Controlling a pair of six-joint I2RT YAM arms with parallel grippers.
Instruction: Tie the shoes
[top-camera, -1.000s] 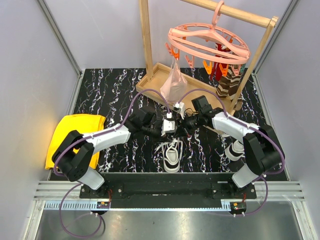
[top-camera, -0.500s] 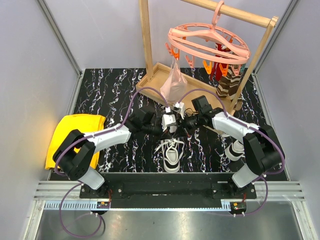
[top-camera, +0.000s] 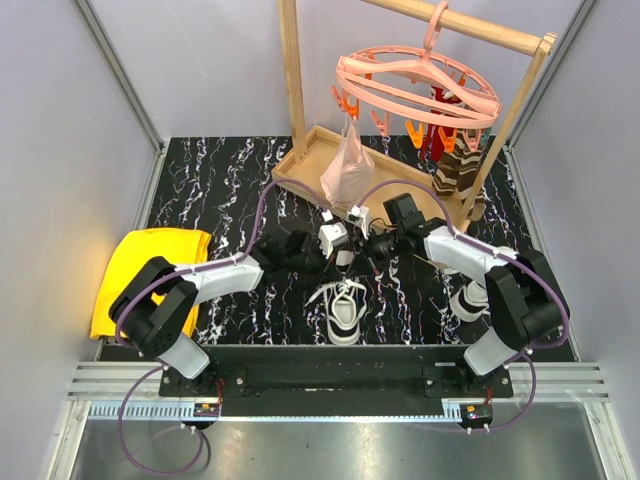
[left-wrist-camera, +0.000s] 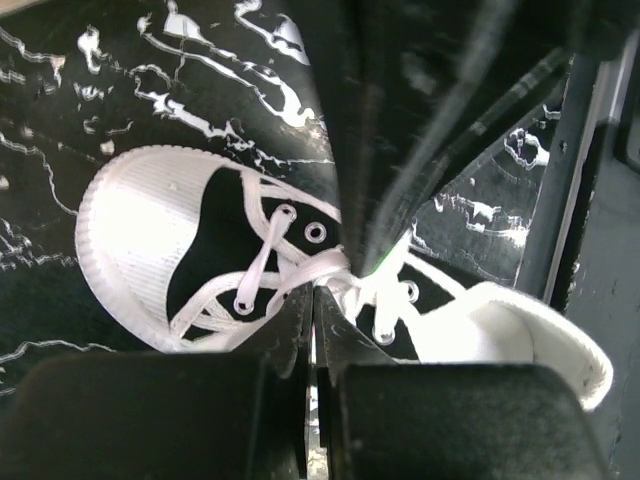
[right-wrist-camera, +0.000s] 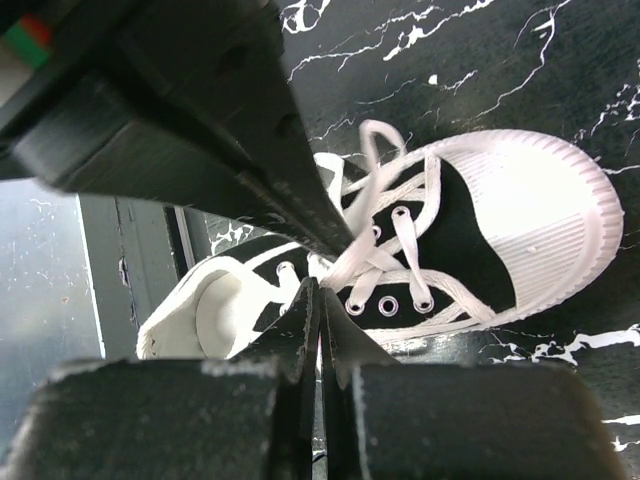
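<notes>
The white and black canvas sneaker (top-camera: 341, 318) is lying at 6 o'clock on the black marbled counter (top-camera: 210, 190). The left gripper (left-wrist-camera: 313, 292) and right gripper (right-wrist-camera: 319, 288) are each pinching its long white lace (left-wrist-camera: 264, 256).

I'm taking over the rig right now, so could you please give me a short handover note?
Left gripper: shut on one lace of the centre shoe.
Right gripper: shut on the other lace, same shoe.
Second shoe: on the table beside the right arm, laces not held.
Done: both laces gripped.
Left: no bow visible; tie this shoe, then the second.
</notes>
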